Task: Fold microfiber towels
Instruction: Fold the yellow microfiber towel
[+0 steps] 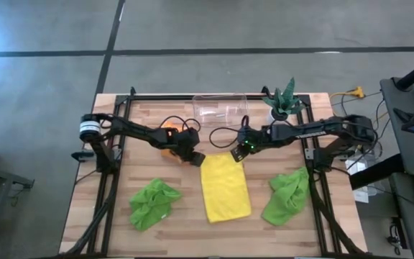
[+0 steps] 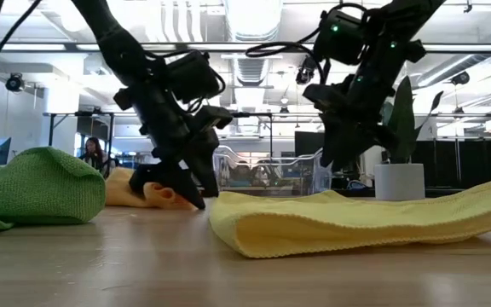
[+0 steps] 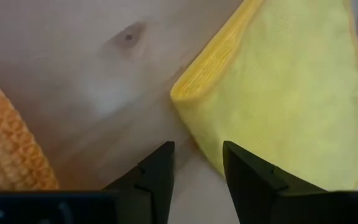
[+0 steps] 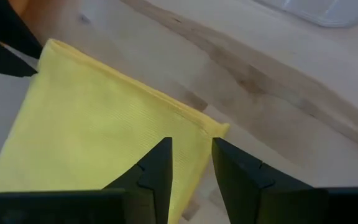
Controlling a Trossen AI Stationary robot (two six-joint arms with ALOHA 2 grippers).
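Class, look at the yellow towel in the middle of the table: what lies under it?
The yellow towel is folded on itself, so its own lower layer lies beneath, resting on the wooden table. Whether anything else is underneath cannot be seen, since the cloth covers it.

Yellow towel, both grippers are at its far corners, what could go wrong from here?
The left gripper stands open beside the yellow towel's folded corner, not over it, so it may pinch only one layer or miss. The orange towel lies close behind that arm and could be dragged along.
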